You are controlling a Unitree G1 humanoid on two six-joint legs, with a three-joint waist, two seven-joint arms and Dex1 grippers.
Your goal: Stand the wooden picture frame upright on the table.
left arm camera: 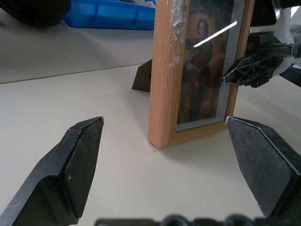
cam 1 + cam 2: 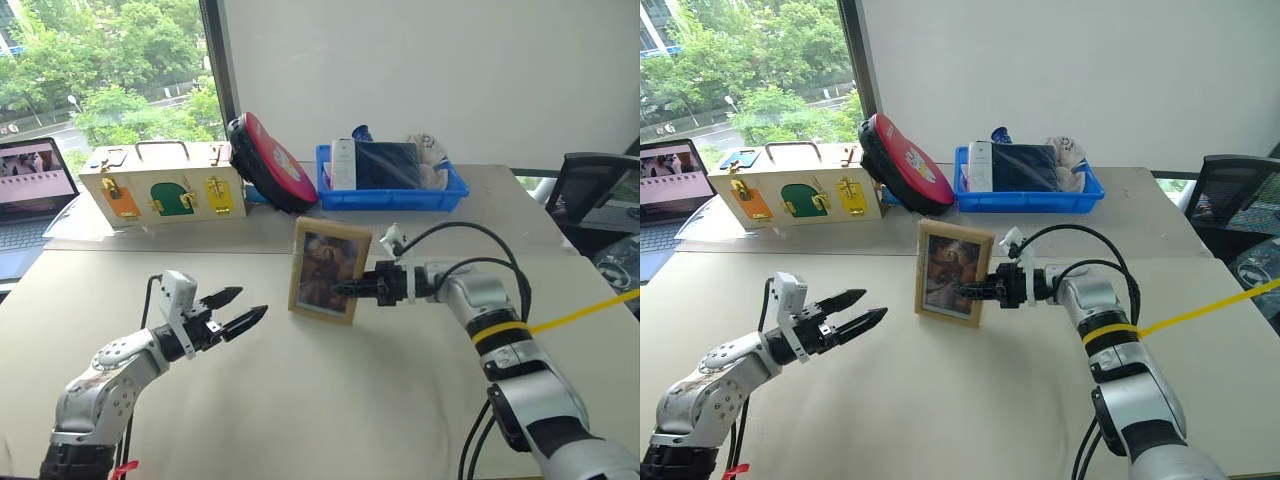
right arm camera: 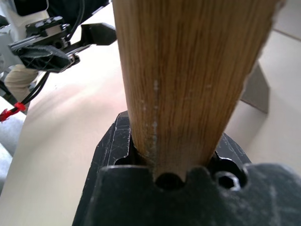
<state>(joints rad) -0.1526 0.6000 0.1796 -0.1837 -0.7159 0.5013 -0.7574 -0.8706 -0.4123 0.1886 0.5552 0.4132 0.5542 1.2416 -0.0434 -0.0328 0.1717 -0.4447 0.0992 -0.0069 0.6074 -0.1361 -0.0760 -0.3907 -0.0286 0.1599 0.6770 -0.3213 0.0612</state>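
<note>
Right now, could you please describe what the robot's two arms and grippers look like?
Both arms are silver-grey metal with black joints and black cables. The left gripper and right gripper have black fingers on white mounts. A yellow band circles the right forearm.

Silver-grey jointed arms carried black cables; the right arm (image 2: 520, 370) wore a yellow band. Each gripper had black ribbed jaws and a white wrist block.

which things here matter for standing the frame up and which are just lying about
In the job:
- picture frame, upright on the table
- right end effector, clamped on the frame's edge
- left end effector, open, apart from the frame

Lying about:
- latch box
- red round pad
- blue tray
- laptop
- chair
</note>
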